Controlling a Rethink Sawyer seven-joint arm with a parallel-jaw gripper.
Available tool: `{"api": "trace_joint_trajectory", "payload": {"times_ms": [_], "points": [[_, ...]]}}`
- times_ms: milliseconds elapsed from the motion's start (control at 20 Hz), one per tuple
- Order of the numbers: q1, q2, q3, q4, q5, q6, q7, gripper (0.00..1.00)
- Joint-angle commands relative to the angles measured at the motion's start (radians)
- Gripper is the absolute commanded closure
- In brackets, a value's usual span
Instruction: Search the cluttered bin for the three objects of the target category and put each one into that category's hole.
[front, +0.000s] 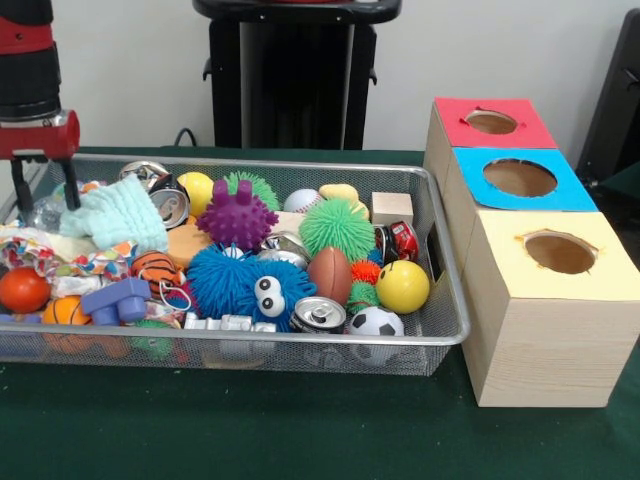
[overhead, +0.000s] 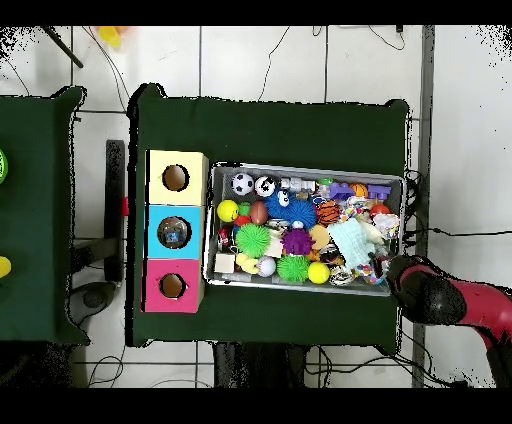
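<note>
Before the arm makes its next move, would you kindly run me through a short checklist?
1. Hand over the mesh bin, at one end: ok.
2. Hand empty: appears so, ok.
3. Red hole, blue hole, yellow hole unobstructed on top: ok.
4. Something sits inside the blue hole in the overhead view: cannot tell what.
5. Target category: cannot tell.
6. Hand open or shut: open.

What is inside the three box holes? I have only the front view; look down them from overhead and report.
Observer: Overhead, the blue box's hole shows something pale grey inside; the yellow box's hole and the red box's hole look dark.
Operator: Now place the arm against the bin.
Observer: From above, the arm covers the bin's corner farthest from the boxes, on the robot's side, overlapping the rim.
</note>
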Motion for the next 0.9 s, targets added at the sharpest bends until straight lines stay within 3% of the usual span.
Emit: {"api": "trace_joint_trajectory", "payload": {"times_ms": [50, 600, 900], "points": [[-0.007, 0.137, -0.027, -0.1, -0.106, 0.011, -0.236, 0.0], [0.001, 0.248, -0.055, -0.166, -0.162, -0.041, -0.259, 0.0], [0.017, 0.25, -0.077, -0.163, -0.173, -0.063, -0.239, 0.0]]}}
